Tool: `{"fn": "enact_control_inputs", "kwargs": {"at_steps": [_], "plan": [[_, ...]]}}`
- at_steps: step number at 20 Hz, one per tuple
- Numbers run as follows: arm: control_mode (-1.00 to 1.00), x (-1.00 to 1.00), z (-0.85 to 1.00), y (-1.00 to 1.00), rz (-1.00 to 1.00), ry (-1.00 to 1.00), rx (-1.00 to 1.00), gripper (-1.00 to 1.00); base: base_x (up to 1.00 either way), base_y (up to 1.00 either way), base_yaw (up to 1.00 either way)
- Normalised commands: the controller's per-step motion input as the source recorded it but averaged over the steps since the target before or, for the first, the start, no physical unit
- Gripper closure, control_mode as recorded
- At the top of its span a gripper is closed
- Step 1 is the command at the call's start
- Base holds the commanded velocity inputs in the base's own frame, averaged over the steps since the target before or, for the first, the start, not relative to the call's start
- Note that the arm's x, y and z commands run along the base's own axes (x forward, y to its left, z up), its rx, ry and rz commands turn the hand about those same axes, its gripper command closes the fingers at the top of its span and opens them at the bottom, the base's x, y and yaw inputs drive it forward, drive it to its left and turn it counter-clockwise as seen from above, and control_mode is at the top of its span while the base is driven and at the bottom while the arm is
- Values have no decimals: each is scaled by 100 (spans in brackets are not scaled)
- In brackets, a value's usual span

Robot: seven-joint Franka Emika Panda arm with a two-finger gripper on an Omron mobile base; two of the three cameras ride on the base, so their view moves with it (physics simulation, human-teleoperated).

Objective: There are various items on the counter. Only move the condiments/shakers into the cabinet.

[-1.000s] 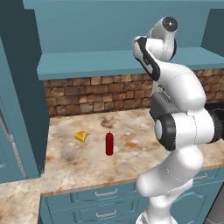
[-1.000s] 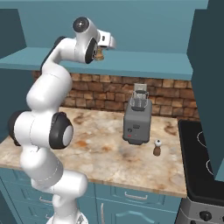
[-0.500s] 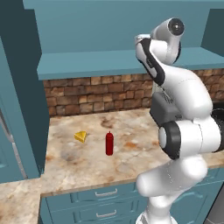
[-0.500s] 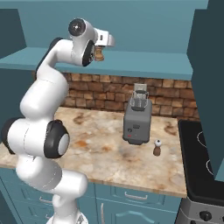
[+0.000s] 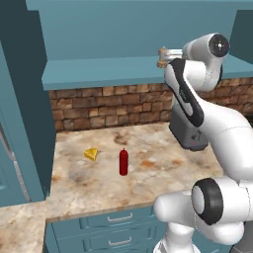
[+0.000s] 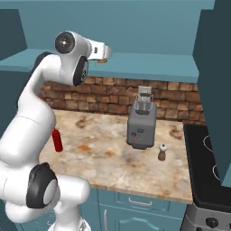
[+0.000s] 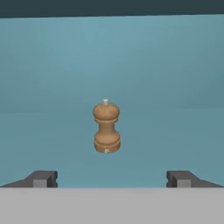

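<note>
From the left base view, the white arm is rising from the lower right and folding high, its wrist reaching up to the open shelf of the teal cabinet (image 5: 113,69), where the gripper (image 5: 164,55) is sitting at the shelf's front edge with a small tan shape just beside it. Down on the mottled counter (image 5: 148,180), the red squeeze bottle (image 5: 123,162) is standing upright, with the yellow cheese wedge (image 5: 91,154) near it to the left and the grey toaster (image 5: 188,136) partly hidden behind the arm. Across in the right base view, the arm is climbing from the lower left, elbow bent, forearm lying roughly level and pointing into the shelf; the dark-brown shaker (image 6: 162,152) with its white top is standing on the counter just beside the toaster, towards the stove (image 6: 210,171). Through the hand view, the tan wooden shaker (image 7: 106,127) is standing upright on the shelf floor, apart from both dark fingertips (image 7: 41,178), which are spread wide at either side and holding nothing. Judging by this, the first shaker is placed and released, while the bottle and the dark shaker are not yet moved. The next move would call for drawing the hand straight back without knocking the shaker, then lowering towards one of the two left on the counter.
</note>
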Motion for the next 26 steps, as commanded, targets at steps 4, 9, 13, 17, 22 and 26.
{"fn": "enact_control_inputs", "kwargs": {"at_steps": [4, 9, 13, 17, 22, 26], "plan": [[-100, -100, 34, 26, 0, 9, 0, -100, 0, 0, 0], [-100, -100, -2, 49, 0, 17, 0, -100, 0, 0, 0], [-100, -99, -17, 66, 0, 15, 0, -100, 0, 0, 0], [-100, -80, -39, 51, 0, 18, 0, -100, 0, 0, 0], [-100, -40, -83, 36, 0, 14, 0, -100, 0, 0, 0], [-100, -1, -86, 19, 0, 10, 0, -100, 0, 0, 0]]}}
